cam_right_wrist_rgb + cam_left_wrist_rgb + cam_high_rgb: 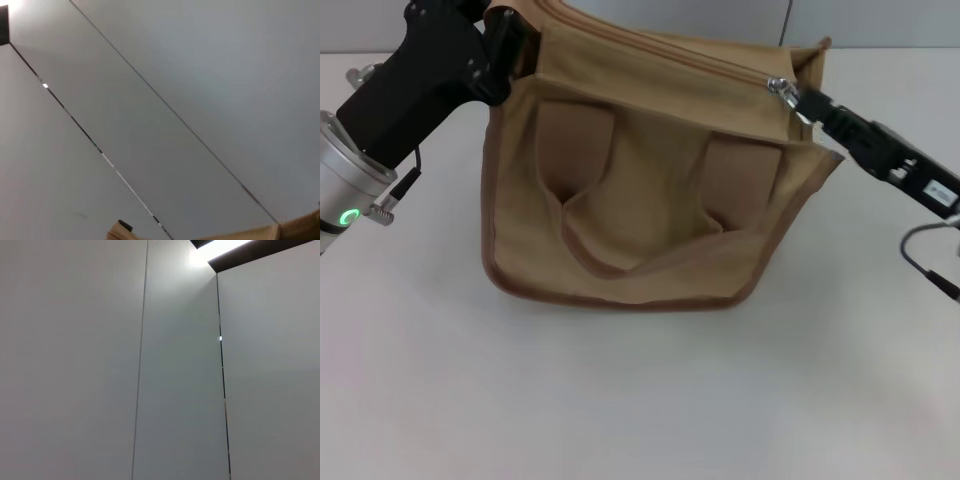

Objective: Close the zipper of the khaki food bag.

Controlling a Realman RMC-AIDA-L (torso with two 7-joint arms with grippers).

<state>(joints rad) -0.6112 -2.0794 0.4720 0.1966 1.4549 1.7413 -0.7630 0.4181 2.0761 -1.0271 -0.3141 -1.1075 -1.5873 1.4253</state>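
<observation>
The khaki food bag (650,190) stands on the white table, a looped strap handle facing me. The zipper (670,50) runs along its top, and the silver pull tab (781,88) sits near the right end. My right gripper (798,98) comes in from the right and is shut on the pull tab. My left gripper (505,40) is at the bag's top left corner and pinches the fabric there. The right wrist view shows only a strip of the bag's fabric (300,227). The left wrist view shows none of the bag.
The white table (640,400) spreads in front of the bag. A grey panelled wall (175,390) stands behind. A cable (925,255) loops off the right arm at the right edge.
</observation>
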